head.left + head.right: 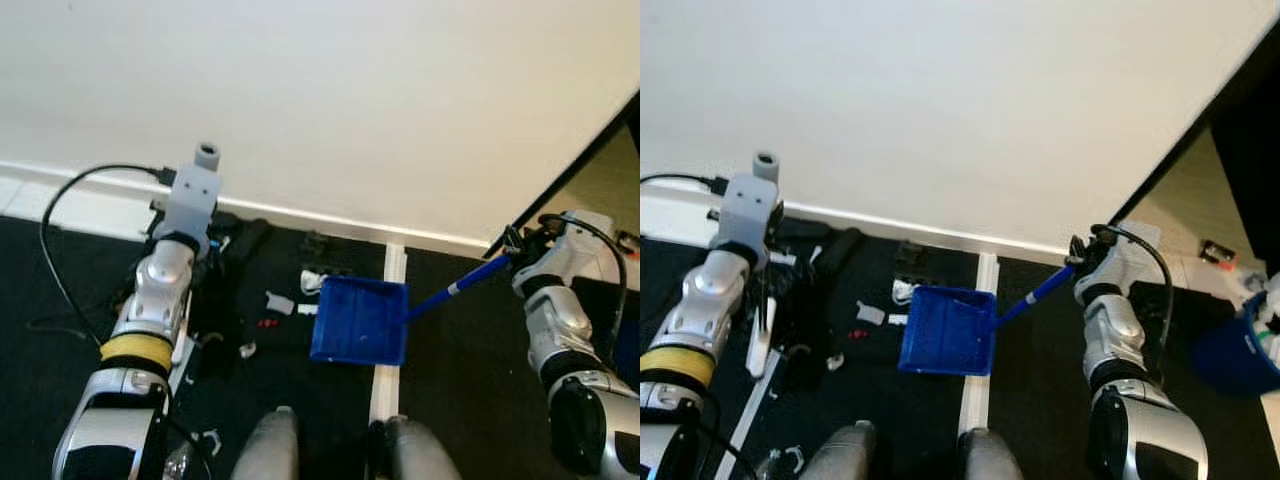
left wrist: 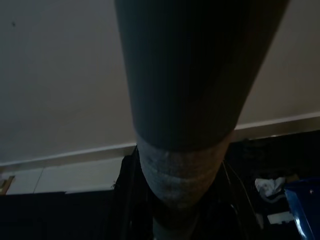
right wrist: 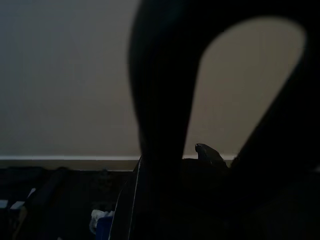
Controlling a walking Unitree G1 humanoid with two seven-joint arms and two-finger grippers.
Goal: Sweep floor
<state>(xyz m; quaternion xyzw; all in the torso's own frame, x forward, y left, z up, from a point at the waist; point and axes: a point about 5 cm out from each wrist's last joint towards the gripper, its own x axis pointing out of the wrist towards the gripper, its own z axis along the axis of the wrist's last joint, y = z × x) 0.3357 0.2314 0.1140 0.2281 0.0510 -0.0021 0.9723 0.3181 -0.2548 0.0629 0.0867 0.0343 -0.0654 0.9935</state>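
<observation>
A blue dustpan (image 1: 360, 320) rests on the dark floor just ahead of my feet, its mouth facing left. Its blue handle (image 1: 455, 288) runs up to my right gripper (image 1: 510, 252), which is shut on the handle's end. My left gripper (image 1: 205, 262) is held high, shut on a broom whose black head (image 1: 245, 250) lies against the floor. The broom's shaft (image 2: 175, 125) looms dark and close in the left wrist view. White scraps (image 1: 278, 302) and a small red bit (image 1: 267, 322) lie between the broom head and the dustpan.
A white wall and baseboard (image 1: 330, 222) close off the floor ahead. White lines (image 1: 385, 380) cross the dark floor. A dark door frame (image 1: 580, 165) stands at the right, with a blue bin (image 1: 1235, 355) beyond it. My feet (image 1: 270, 445) are at the bottom.
</observation>
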